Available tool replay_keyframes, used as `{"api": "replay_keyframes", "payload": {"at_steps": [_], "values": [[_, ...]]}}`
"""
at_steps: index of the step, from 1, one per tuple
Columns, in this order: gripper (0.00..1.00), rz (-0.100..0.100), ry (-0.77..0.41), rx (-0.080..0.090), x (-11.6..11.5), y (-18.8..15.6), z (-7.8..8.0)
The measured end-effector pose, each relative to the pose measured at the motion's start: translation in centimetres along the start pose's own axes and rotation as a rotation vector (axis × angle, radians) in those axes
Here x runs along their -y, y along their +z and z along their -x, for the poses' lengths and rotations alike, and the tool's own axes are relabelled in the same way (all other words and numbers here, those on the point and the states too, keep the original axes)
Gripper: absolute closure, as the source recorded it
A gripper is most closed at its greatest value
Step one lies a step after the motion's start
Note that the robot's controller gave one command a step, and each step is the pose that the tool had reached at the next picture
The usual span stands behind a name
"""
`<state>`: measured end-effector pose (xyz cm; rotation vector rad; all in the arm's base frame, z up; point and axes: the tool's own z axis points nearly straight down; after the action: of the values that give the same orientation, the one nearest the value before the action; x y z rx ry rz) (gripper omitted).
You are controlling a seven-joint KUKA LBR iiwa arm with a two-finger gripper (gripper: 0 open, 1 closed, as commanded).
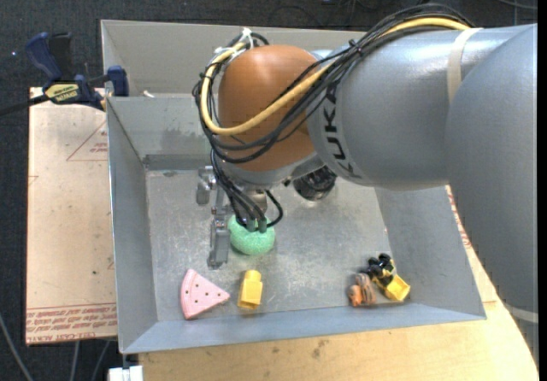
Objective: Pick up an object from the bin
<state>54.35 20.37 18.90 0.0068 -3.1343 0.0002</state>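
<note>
Green lump (255,239): soft-looking, rounded, mint green with a matt surface; it lies on the bin floor left of centre, directly beneath the gripper and touching its metal parts.
Bin (128,217): grey sheet metal with sloping walls; we see a dusty, scuffed floor.
Pink wedge (202,294): triangular, flat, pale pink, dotted with small dark holes like a slice of cheese; it sits near the front wall, left of the lump.
Gripper (232,238): bare metal, lowered to the floor just beside the green lump; we cannot tell how far open it is or whether it has hold of anything.
Yellow block (250,289): small, boxy, glossy plastic, just right of the wedge and in front of the lump.
Orange cover (261,102): smooth brown-orange dome on the wrist, looped with black and yellow cables (256,126).
Toy heap (378,282): little orange, black and yellow pieces in the front right corner, well apart from the gripper.
Arm (427,106): smooth grey casing; we read black letters "UK" on it.
</note>
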Motion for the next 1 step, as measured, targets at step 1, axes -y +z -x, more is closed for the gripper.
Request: {"api": "replay_keyframes", "payload": {"at_steps": [1], "values": [[0.00, 0.001, 0.003, 0.007, 0.10, -0.45, 0.19]]}}
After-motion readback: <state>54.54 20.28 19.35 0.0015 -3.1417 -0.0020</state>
